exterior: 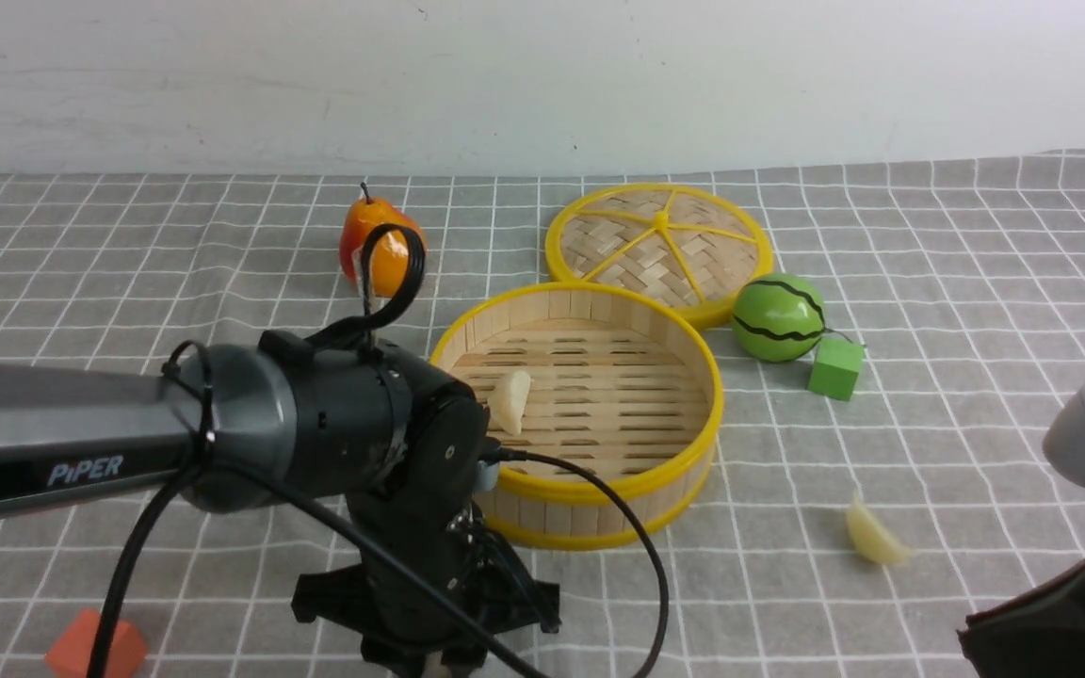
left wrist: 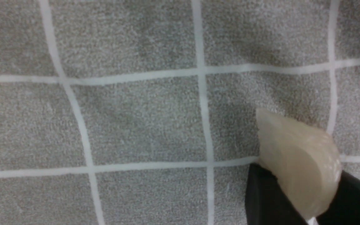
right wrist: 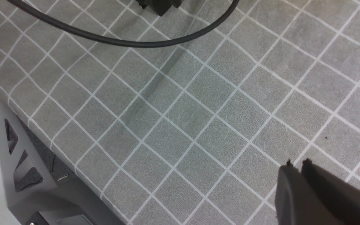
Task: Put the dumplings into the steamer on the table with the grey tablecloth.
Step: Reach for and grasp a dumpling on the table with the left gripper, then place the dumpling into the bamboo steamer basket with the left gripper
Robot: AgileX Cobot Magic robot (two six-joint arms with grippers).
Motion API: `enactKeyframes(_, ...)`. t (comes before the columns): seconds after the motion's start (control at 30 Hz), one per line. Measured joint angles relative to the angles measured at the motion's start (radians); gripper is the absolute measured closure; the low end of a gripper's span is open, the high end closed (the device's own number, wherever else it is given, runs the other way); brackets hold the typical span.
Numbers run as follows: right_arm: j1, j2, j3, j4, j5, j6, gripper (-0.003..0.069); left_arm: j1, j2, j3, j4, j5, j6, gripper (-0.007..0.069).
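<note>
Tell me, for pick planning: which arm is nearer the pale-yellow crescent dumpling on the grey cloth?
Right. Right arm: close, right of the dumpling. Left arm: farther left.

Front: looks forward and down over the surface (exterior: 976, 311). Left wrist: very close above it. Right wrist: higher, sharing the black cable (right wrist: 120, 42) with front.
</note>
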State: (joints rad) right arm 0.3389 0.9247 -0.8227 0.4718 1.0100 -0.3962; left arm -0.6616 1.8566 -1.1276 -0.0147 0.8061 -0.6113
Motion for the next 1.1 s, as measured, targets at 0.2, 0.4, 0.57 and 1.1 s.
enactKeyframes(0.2, 0.000, 0.000, 0.000, 0.000, 0.005, 0.000, 0.0616, -0.001, -0.019, 0.000, -0.014, 0.004, 0.010, 0.0431)
enactKeyframes(0.4, 0.000, 0.000, 0.000, 0.000, 0.005, 0.000, 0.0610, -0.001, -0.083, 0.001, 0.009, 0.031, 0.010, 0.0431)
enactKeyframes(0.57, 0.000, 0.000, 0.000, 0.000, 0.005, -0.003, 0.0606, -0.001, -0.110, -0.049, 0.015, 0.093, 0.051, 0.0431)
enactKeyframes(1.1, 0.000, 0.003, 0.000, -0.090, -0.005, 0.058, 0.0599, 0.048, 0.224, -0.753, 0.073, 0.271, 0.194, 0.0431)
